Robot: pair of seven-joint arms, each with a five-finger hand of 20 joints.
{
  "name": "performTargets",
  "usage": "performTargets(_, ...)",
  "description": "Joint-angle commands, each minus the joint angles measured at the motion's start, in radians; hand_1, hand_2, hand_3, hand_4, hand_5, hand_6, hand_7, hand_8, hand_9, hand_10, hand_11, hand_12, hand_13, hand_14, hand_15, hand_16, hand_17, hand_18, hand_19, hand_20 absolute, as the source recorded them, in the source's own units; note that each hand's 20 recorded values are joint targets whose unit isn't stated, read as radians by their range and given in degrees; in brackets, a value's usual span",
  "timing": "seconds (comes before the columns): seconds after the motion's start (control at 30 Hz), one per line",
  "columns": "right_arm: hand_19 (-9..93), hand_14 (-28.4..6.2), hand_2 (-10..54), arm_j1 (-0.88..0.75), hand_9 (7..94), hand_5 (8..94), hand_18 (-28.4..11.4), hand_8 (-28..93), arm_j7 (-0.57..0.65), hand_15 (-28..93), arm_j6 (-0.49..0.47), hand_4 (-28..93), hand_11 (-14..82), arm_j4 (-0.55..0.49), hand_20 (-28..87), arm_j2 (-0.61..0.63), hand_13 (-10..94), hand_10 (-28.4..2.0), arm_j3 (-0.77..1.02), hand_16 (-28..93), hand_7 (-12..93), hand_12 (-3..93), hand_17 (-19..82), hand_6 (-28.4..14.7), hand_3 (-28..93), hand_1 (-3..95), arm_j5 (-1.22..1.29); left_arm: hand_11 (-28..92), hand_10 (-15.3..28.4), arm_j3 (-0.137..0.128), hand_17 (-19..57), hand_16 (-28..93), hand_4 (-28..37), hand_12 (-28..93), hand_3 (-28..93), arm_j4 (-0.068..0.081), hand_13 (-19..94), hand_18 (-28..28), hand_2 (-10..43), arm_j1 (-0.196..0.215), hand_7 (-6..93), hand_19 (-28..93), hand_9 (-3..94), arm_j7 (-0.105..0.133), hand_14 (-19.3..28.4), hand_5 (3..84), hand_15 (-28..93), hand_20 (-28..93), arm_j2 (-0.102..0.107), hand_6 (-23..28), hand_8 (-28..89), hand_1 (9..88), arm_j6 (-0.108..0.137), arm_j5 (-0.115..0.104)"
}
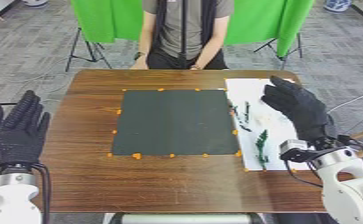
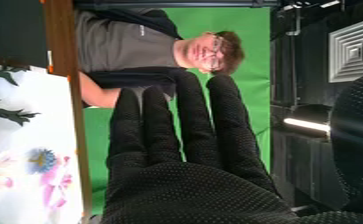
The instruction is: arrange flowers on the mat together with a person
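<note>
Head view: the brown tabletop [image 1: 186, 187] stretches from inward of the right hand [image 1: 297, 107] across toward the left hand [image 1: 16, 132]. On it, the dark mat [image 1: 173, 122] lies between the two hands, well apart from each. Next in size, the white sheet [image 1: 247, 90] reaches along the mat's side, just inward of the right hand and partly beneath it. The right hand is wide open, fingers straight, with nothing in its hold. The left hand, beyond the tabletop's side edge, is open too, fingers up, and holds nothing. Of the plants on the sheet, the long green stem [image 1: 263, 145] lies inward of the right hand and nearer the robot than its palm. A thin dark sprig [image 1: 247, 112] rests inward of the same hand, between it and the mat. In the right wrist view, pink petals [image 2: 57, 182] and, smaller, a blue flower [image 2: 42, 160] lie near the right hand [image 2: 195, 192], apart from its fingers.
</note>
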Motion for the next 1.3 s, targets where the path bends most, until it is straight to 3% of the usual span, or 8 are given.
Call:
performTargets(0.03,20,-10.4,-1.2,-0.024,41.9,39.5,-12.1,-10,-0.029,10,0.031,-24,4.8,-0.003,13,0.003,29,-10.0,0.029,8,12,12.7,15,-1.3,71,16.2,0.008,13,10.6,0.006,-11.1,-12,-28.3,2,70,0.005,5,1.0,8.8,0.009,7.1,9,22.1,-0.006,2.5,41.7,10,6,0.001,9.6,-10,20.6,0.019,0.032)
performTargets(0.3,21,-12.6,0.0,-0.031,33.9,32.9,-13.7,-9,-0.048,8,0.058,-24,2.8,-0.005,13,0.000,25,-11.9,0.019,11,10,13.0,14,-2.3,70,14.1,0.037,12,9.3,0.010,-9.9,-11,-28.3,1,70,0.002,4,2.2,5.6,0.009,9.9,9,18.4,0.008,2.7,33.8,7,6,0.003,5.5,-11,22.7,0.020,0.035)
performTargets(0.57,44,-14.8,2.4,-0.027,31.8,29.1,-18.3,-7,-0.046,13,0.077,-28,2.1,-0.005,24,0.002,35,-13.8,0.009,24,7,15.3,14,-4.5,62,11.8,0.049,13,9.4,0.000,-5.8,-9,-28.3,2,71,0.004,7,4.7,2.6,0.013,10.4,15,17.9,-0.008,5.6,34.1,10,9,0.000,6.2,-11,25.4,0.017,0.075)
performTargets(0.73,44,-14.8,2.7,-0.052,33.8,27.6,-18.3,-7,-0.034,19,0.065,-28,2.8,-0.014,24,-0.009,37,-13.7,0.042,27,7,16.2,13,-4.8,63,11.5,0.050,14,10.3,-0.019,-5.9,-3,-28.2,3,70,0.010,14,9.4,-0.7,0.019,11.4,23,18.0,-0.071,12.1,34.1,17,12,-0.007,6.7,-10,29.7,0.007,0.222)
performTargets(1.1,35,-15.0,3.2,-0.057,34.2,28.8,-17.6,-7,-0.033,13,0.077,-28,2.7,-0.017,18,-0.007,34,-13.5,0.046,26,8,16.4,13,-4.2,65,11.0,0.048,14,10.6,-0.073,-6.0,-5,-28.0,4,68,0.022,14,9.1,-1.3,0.021,11.2,20,20.4,-0.197,9.6,34.3,13,9,-0.008,6.6,-10,31.1,-0.056,0.530)
performTargets(1.17,33,-14.9,3.3,-0.059,34.2,29.7,-17.3,-7,-0.032,10,0.076,-28,2.7,-0.017,17,-0.005,33,-13.4,0.047,26,8,16.2,13,-4.0,65,10.7,0.041,13,10.7,-0.088,-6.0,-5,-28.0,4,68,0.042,14,9.0,-1.2,0.012,11.2,20,20.8,-0.206,9.3,34.4,12,9,-0.008,6.6,-10,31.1,-0.112,0.542)
performTargets(1.2,29,-13.9,3.5,-0.058,34.4,31.2,-16.1,-7,-0.031,6,0.093,-28,2.6,-0.019,15,-0.002,29,-13.5,0.040,25,8,15.8,12,-3.8,65,10.9,0.025,13,10.7,-0.094,-6.0,-5,-27.9,4,68,0.049,14,8.8,-1.2,0.009,11.2,19,20.9,-0.202,9.3,34.4,12,9,-0.008,6.6,-10,31.0,-0.138,0.512)
performTargets(1.3,25,-11.9,3.3,-0.060,33.6,33.4,-13.9,-8,-0.028,1,0.106,-28,1.9,-0.019,13,0.002,23,-13.2,0.038,22,9,14.3,10,-2.7,66,10.5,-0.032,13,10.8,-0.096,-5.9,-5,-27.8,4,68,0.055,13,8.7,-0.6,-0.001,10.9,18,21.2,-0.191,8.5,34.5,11,8,-0.007,6.6,-10,30.4,-0.147,0.489)
